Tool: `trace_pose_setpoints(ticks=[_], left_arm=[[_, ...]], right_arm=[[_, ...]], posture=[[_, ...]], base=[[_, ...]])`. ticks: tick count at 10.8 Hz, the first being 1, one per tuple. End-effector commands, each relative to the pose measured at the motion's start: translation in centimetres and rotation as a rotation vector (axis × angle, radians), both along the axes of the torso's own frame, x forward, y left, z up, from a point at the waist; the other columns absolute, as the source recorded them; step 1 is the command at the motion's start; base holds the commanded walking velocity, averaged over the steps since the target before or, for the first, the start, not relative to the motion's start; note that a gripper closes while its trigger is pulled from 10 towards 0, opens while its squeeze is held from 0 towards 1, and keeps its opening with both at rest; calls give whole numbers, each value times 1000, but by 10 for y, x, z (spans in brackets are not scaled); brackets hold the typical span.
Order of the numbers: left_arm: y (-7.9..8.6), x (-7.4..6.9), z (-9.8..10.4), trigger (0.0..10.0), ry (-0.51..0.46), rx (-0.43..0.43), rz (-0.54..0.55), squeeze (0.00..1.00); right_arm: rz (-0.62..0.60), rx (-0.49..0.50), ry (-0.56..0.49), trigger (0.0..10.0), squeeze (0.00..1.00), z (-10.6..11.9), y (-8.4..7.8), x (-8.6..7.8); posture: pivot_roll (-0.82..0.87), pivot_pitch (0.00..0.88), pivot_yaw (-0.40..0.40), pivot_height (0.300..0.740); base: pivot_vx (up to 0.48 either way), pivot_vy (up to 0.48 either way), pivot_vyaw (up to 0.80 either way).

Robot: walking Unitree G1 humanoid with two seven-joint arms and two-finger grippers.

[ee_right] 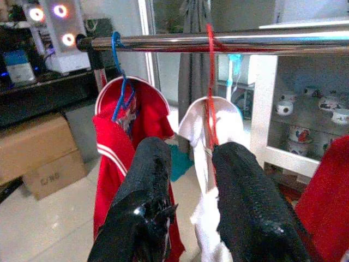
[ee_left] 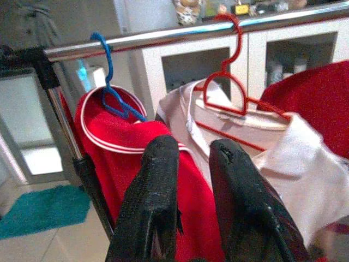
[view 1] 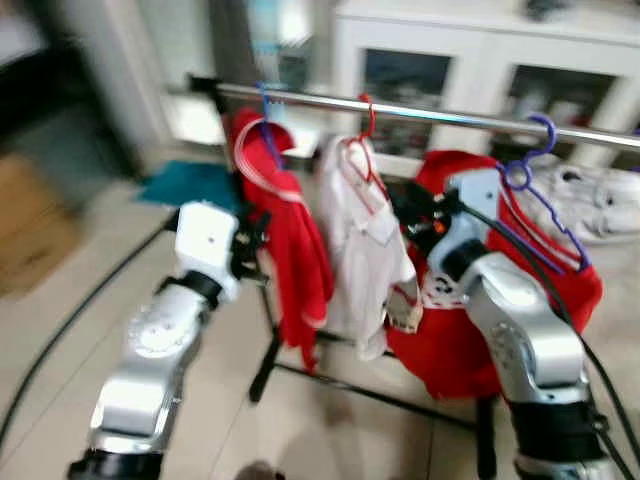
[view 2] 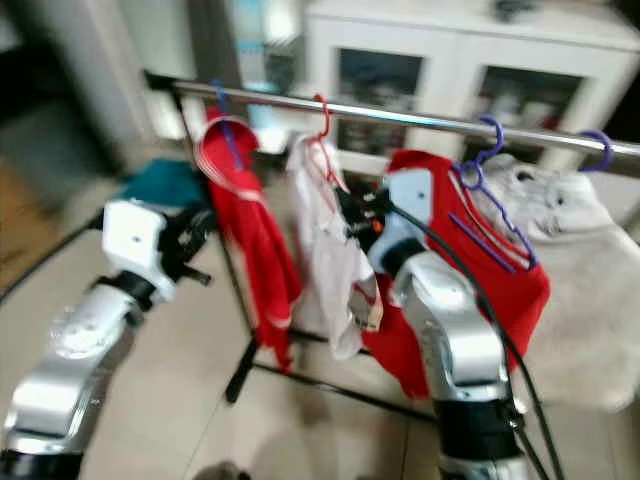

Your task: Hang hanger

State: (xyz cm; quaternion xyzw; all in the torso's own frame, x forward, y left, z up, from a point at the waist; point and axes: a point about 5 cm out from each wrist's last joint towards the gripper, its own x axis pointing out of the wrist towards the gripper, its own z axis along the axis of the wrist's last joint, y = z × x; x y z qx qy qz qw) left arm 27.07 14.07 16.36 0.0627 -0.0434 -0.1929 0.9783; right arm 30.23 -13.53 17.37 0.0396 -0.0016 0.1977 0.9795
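Two hands are up before the rail, and you should read them left to right. Your left hand hangs released and empty, the red shirt on the blue hanger just beyond its fingers. Your right hand is spread with nothing clamped; the red hanger carrying the white shirt sits between its fingers, hook already over the rail. If you judge the hook seated, draw straight back so you do not drag the shirt. Further right of that hand hangs a purple hanger. Some lettering is readable.
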Motion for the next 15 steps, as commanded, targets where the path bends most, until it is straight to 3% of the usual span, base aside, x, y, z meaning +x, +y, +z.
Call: trace_pose_setpoints(ticks=[1,3,6,7,9,11,12,13,15], left_arm=[[3,1,4,10000,-19,15,7,0],[4,0,4,10000,-18,19,5,0],[4,1,3,10000,1,34,-45,0],[1,-1,3,10000,2,48,-81,0],[-2,-3,1,10000,25,31,-116,0],[-14,-13,0,10000,63,23,-295,0],[-16,-16,1,10000,80,17,-347,0],[-16,-17,1,10000,83,23,-361,0],[-16,-19,0,10000,106,27,-400,0]], right_arm=[[-1,3,-10,10000,0,4,2,0],[-11,11,-8,10000,0,4,3,1],[-130,61,-16,10000,0,10,-9,7],[-196,49,-16,10000,1000,11,-19,10],[-326,-5,33,10000,1000,9,-42,24],[-460,-194,49,10000,1000,14,-73,40],[-517,-242,65,10000,196,17,-88,44],[-542,-243,91,10000,0,16,-95,45],[-562,-282,115,10000,0,14,-106,47]], posture=[[-62,13,43,740],[-60,16,46,740],[-57,19,53,740],[-53,23,56,740],[-56,27,60,740],[-58,28,60,740],[-60,28,58,740],[-61,29,55,740],[-66,31,54,740]], base=[[0,-349,800],[0,-328,800],[0,0,0],[0,0,0],[0,0,0],[0,0,0],[0,0,0],[0,0,0],[0,0,0]])
